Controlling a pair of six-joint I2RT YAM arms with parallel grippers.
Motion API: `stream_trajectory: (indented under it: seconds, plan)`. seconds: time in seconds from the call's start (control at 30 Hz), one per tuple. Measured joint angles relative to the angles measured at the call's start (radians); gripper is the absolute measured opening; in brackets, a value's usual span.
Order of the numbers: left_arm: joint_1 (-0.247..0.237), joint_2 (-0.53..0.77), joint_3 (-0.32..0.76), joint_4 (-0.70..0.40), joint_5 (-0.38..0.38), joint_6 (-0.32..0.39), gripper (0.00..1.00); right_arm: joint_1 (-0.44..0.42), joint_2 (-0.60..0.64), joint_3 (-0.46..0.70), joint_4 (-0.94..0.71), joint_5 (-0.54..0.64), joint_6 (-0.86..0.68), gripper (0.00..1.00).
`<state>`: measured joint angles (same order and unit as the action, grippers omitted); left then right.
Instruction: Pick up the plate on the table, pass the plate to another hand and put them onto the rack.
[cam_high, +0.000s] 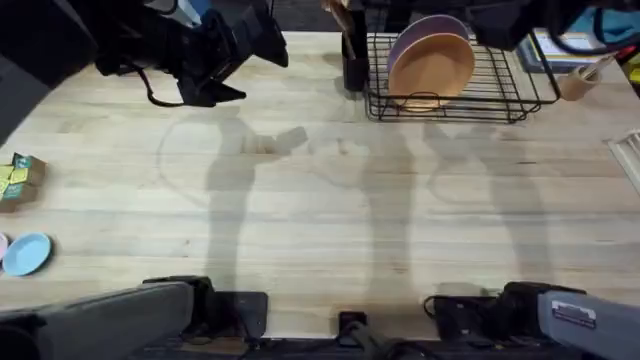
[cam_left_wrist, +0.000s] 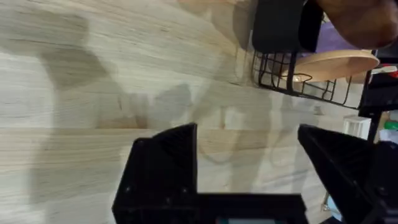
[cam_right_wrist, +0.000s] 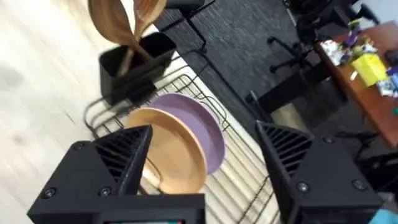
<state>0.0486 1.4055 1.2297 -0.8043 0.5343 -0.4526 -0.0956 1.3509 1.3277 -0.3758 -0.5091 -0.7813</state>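
The orange plate (cam_high: 432, 68) stands upright in a slot of the black wire rack (cam_high: 500, 95) at the table's far right, leaning against a lavender plate (cam_high: 425, 30) behind it. My right gripper (cam_right_wrist: 204, 130) hovers open just above both plates (cam_right_wrist: 174, 155), holding nothing. Overhead, the right arm (cam_high: 505, 25) is a dark shape over the rack's far edge. My left gripper (cam_left_wrist: 245, 134) is open and empty over bare wood at the far left (cam_high: 262, 45), with the rack (cam_left_wrist: 298, 78) and the plate (cam_left_wrist: 336, 62) off to its side.
A black utensil holder (cam_high: 352, 55) with wooden spoons (cam_right_wrist: 118, 18) sits at the rack's left end. A light-blue dish (cam_high: 27, 253) and a green box (cam_high: 18, 178) lie at the left edge. A cup (cam_high: 578, 80) stands right of the rack.
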Motion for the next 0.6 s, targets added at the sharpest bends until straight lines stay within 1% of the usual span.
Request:
stream_trajectory:
  seconds: [0.1,0.23,0.27,0.4,0.5,0.53,0.57,0.6]
  plan:
    - [0.000,0.000,0.000,0.001,0.000,0.000,0.995,0.000,-0.034,0.000,-0.018,0.000,0.081,0.998]
    - [0.000,0.000,0.000,0.032,0.000,-0.001,0.995,0.000,-0.064,0.000,-0.032,0.000,0.237,0.999]
    - [0.000,0.000,0.000,0.059,0.000,-0.003,0.995,0.000,-0.073,0.000,-0.069,0.000,0.371,0.998]
    - [0.000,0.000,0.000,0.066,0.000,-0.003,0.995,0.000,-0.073,0.000,-0.157,0.000,0.533,0.998]
    - [0.000,0.000,0.000,0.066,0.000,-0.002,0.995,0.000,-0.073,0.000,-0.226,0.000,0.620,0.998]
    - [-0.001,-0.001,0.000,0.068,0.000,0.004,0.995,0.000,-0.073,0.000,-0.248,0.000,0.640,0.998]
    - [-0.011,-0.016,0.000,0.080,-0.006,0.036,0.995,0.000,-0.073,0.000,-0.313,0.000,0.679,0.998]
    - [-0.051,-0.117,0.000,0.086,-0.060,0.081,0.995,0.000,-0.073,0.000,-0.388,0.006,0.707,0.997]
